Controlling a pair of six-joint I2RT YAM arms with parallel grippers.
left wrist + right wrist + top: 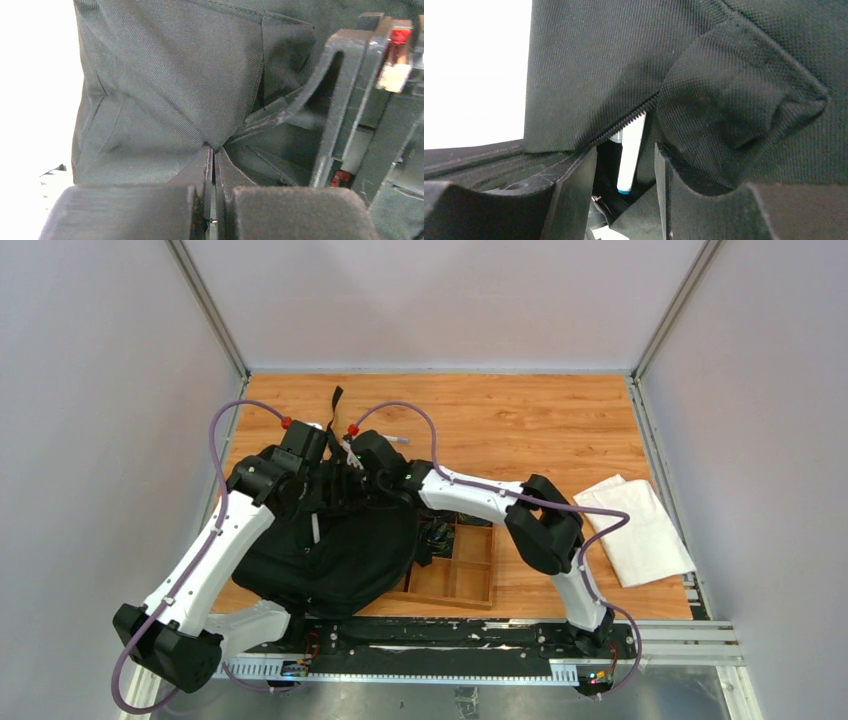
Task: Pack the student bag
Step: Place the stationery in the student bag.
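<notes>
Student bag point(335, 555): mouth at far end
Left pincer point(214, 156): clamped on bag fabric
Right pincer point(625, 152): jaws apart, gripping nothing
White pen point(632, 132): lengthwise between right jaws, inside bag mouth

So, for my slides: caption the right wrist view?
The right gripper, open, flanks a white blue-tipped marker in the zipper gap of the black fabric backpack.

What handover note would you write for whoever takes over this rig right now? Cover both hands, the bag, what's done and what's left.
Left hand: shut, pinching the student bag fabric.
Right hand: open at the zip, with a white pen between its fingers, ungripped.
Done: the pen appears to sit in the bag's mouth.
Left: dark items sit in the wooden tray; the zip is open.
</notes>
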